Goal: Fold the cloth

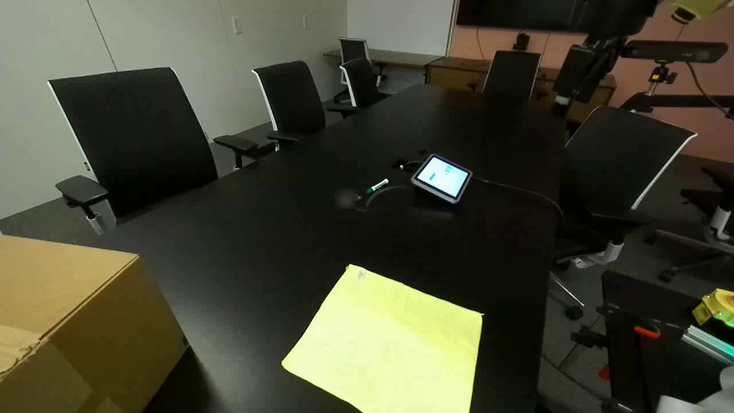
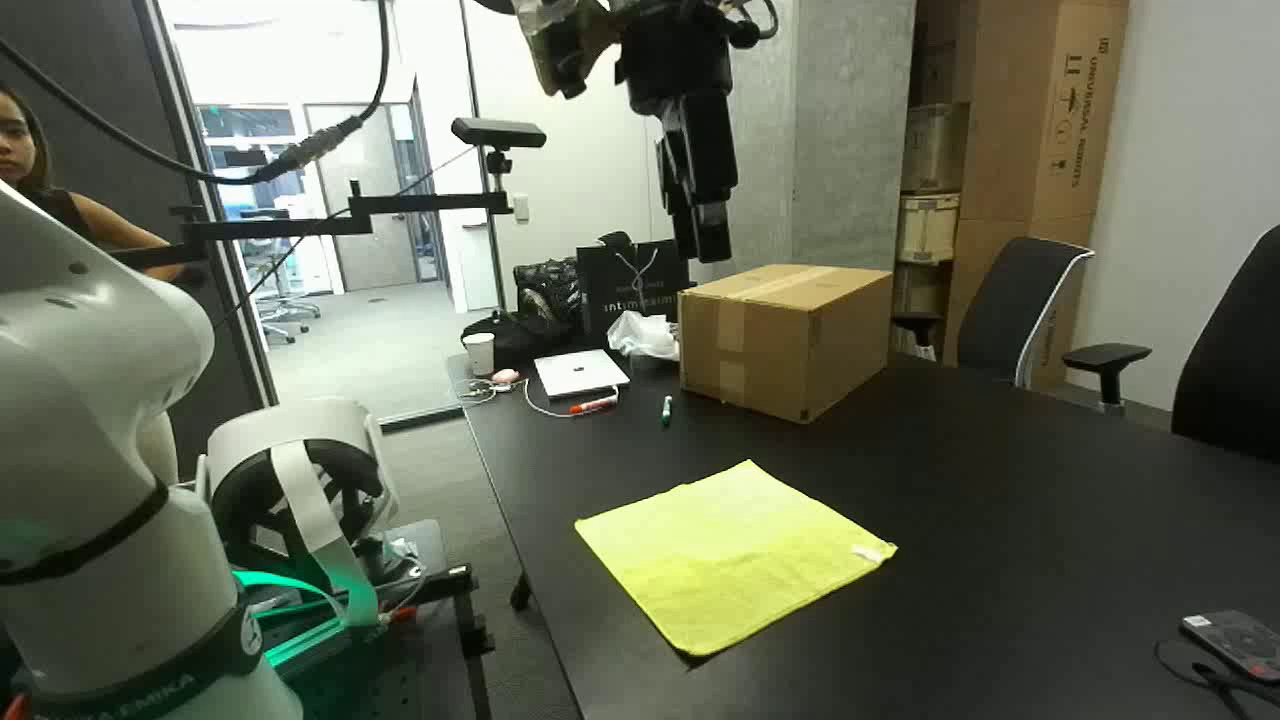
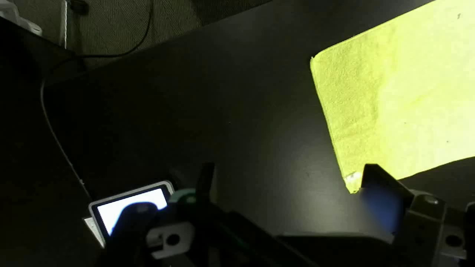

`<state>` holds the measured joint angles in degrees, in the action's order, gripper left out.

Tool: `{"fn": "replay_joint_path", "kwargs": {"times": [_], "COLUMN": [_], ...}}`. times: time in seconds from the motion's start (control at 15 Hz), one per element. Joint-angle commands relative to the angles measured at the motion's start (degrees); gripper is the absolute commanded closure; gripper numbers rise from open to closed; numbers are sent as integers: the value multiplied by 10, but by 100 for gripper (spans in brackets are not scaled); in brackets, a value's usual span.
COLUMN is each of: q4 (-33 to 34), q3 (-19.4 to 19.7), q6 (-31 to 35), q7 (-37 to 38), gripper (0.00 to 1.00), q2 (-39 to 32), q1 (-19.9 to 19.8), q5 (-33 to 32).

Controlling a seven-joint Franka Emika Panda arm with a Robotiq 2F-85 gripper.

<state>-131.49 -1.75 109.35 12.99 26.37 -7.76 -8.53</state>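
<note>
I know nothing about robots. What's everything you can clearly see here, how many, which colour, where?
Table: one, black, between the chairs
Chairs: at least six, black, around the table
Cloth: one, yellow, flat on the table
Tablet: one, grey, on the table
Markers: at least two, green and red, on the table
Laptop: one, silver, on the table
Cup: one, white, near the laptop
Box: one, brown, on the table
Bags: several, mostly black, behind the laptop
Cartons: several, brown, behind the chairs
Screen: one, black, far end of the room
Camera: at least one, black, beside the table
Person: one, dark-haired, behind the arm
Arm: one, white, beside the table
Claw: one, black, open, above the table
</note>
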Motion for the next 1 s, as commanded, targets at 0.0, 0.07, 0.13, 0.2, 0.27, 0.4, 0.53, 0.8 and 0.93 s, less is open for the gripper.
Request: {"fn": "replay_joint_path", "kwargs": {"times": [0.0, 0.07, 0.13, 0.2, 0.27, 0.4, 0.53, 0.8, 0.93], "q4": [3, 5, 6, 7, 7, -1, -15, -54, -75], "q3": [6, 6, 6, 6, 6, 9, 11, 20, 23], "q6": [-1, -1, -1, -1, -1, 12, 32, 119, 179], "q7": [2, 2, 2, 2, 2, 0, 2, 1, -2], "gripper": [0, 0, 0, 0, 0, 0, 0, 0, 0], "q2": [0, 0, 1, 2, 2, -11, -32, -95, -136], "q1": [7, 7, 7, 7, 7, 7, 6, 10, 12], "q5": [-3, -3, -3, -3, -3, -2, -4, 11, 18]}}
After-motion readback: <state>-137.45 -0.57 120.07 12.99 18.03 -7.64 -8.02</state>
